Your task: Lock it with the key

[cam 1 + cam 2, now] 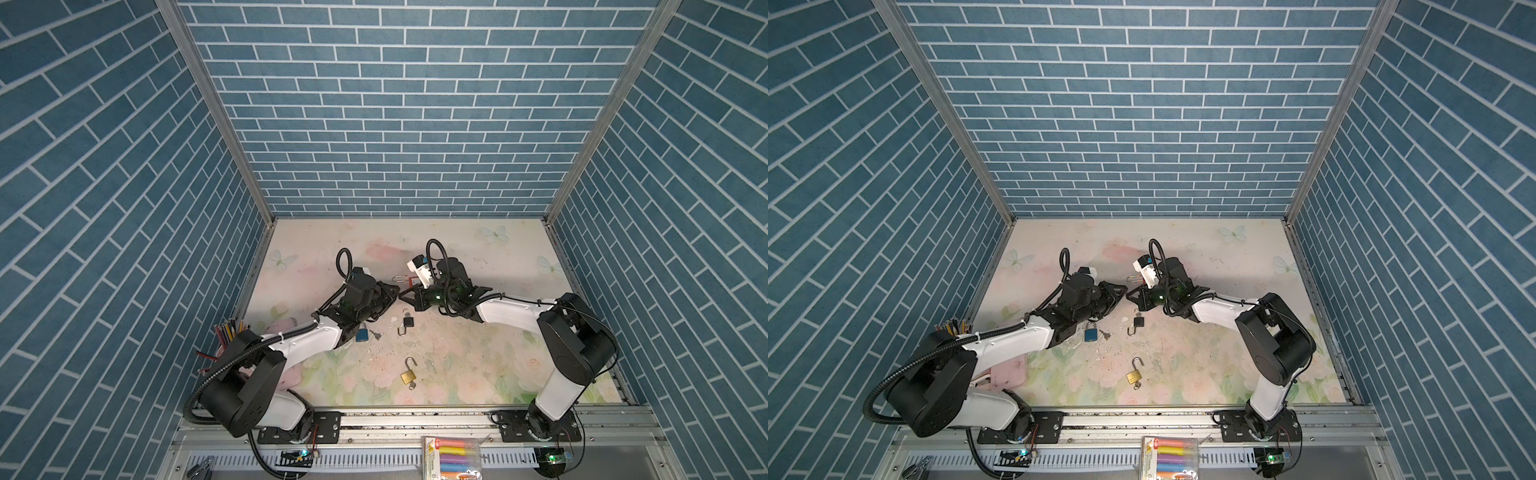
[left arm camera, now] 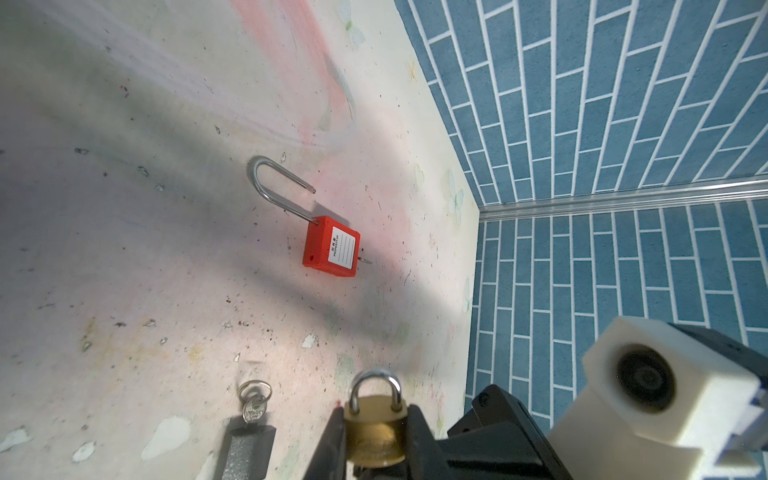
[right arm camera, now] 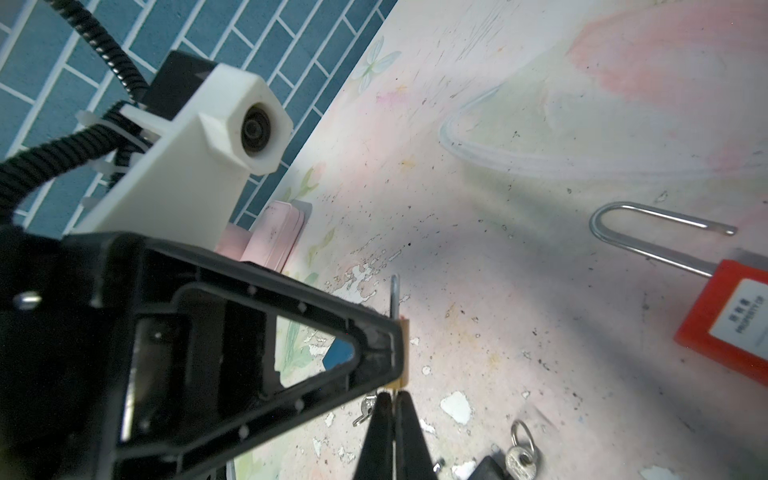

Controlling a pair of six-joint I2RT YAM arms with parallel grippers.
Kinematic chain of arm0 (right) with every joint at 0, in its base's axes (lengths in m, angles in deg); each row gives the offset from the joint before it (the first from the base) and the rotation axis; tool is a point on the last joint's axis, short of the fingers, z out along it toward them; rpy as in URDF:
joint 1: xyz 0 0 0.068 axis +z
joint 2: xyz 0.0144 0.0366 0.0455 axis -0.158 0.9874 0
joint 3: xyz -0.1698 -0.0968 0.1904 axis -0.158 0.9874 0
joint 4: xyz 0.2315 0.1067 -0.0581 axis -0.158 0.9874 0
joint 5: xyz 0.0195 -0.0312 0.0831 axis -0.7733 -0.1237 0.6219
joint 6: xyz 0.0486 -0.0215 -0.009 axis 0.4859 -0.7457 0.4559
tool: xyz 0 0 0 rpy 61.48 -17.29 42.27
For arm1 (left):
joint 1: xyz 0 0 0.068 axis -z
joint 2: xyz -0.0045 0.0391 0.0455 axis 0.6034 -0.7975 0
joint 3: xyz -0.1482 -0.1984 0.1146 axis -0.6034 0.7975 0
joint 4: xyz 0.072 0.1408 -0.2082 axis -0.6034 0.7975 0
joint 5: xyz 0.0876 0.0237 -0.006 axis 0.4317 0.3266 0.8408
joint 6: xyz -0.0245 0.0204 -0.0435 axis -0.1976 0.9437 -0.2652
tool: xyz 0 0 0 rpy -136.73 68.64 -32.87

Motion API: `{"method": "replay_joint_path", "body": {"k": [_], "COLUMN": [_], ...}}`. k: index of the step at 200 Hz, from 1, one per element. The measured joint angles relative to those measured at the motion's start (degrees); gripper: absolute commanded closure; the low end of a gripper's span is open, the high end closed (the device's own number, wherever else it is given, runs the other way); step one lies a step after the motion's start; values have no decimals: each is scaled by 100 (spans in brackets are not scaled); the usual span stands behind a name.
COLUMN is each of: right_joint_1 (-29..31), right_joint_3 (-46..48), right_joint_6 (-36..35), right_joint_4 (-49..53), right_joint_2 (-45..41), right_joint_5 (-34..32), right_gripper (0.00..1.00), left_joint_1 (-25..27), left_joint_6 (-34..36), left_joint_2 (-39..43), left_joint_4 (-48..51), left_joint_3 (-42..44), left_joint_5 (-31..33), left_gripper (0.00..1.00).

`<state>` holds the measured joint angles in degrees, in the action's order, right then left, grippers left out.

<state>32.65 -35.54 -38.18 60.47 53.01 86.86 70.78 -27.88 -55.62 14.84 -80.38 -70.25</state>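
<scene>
A small brass padlock (image 2: 376, 434) with its shackle pushed in sits between the fingers of my left gripper (image 2: 375, 412), which is shut on its body. In both top views the left gripper (image 1: 394, 291) (image 1: 1122, 291) meets my right gripper (image 1: 402, 296) (image 1: 1130, 296) tip to tip above the table's middle. In the right wrist view the right gripper (image 3: 390, 397) is pinched shut right at the underside of the padlock (image 3: 404, 349). The key is almost wholly hidden between its fingers.
On the table lie a red padlock (image 2: 332, 246) (image 3: 723, 324) with an open long shackle, a black padlock (image 1: 407, 322) with its key (image 2: 254, 405), a blue padlock (image 1: 1091, 333) and an open brass padlock (image 1: 408, 375). A pencil cup (image 1: 228, 332) stands at the left.
</scene>
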Motion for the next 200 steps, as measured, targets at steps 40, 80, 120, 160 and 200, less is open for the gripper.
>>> {"method": "replay_joint_path", "body": {"k": [40,80,120,160,200], "right_joint_1": [42,59,-254,-1014,-1663], "right_joint_3": [52,522,1104,1633,2168], "right_joint_6": [-13,-11,133,291,413], "right_joint_4": [-37,-44,22,654,1517], "right_joint_2": [-7,-151,-846,-1884,-2896], "right_joint_5": [85,131,105,-179,-509], "right_gripper": [100,100,100,100,100], "left_joint_1": [-538,-1543,-1416,-55,1445], "left_joint_6": [63,138,986,2037,2885], "left_joint_2": [11,485,614,-35,-1384], "left_joint_4": [-57,55,1113,2262,3329], "left_joint_3": [0,-4,-791,-1777,-2752], "left_joint_5": [234,717,857,881,531], "left_gripper": [100,100,100,100,100]}}
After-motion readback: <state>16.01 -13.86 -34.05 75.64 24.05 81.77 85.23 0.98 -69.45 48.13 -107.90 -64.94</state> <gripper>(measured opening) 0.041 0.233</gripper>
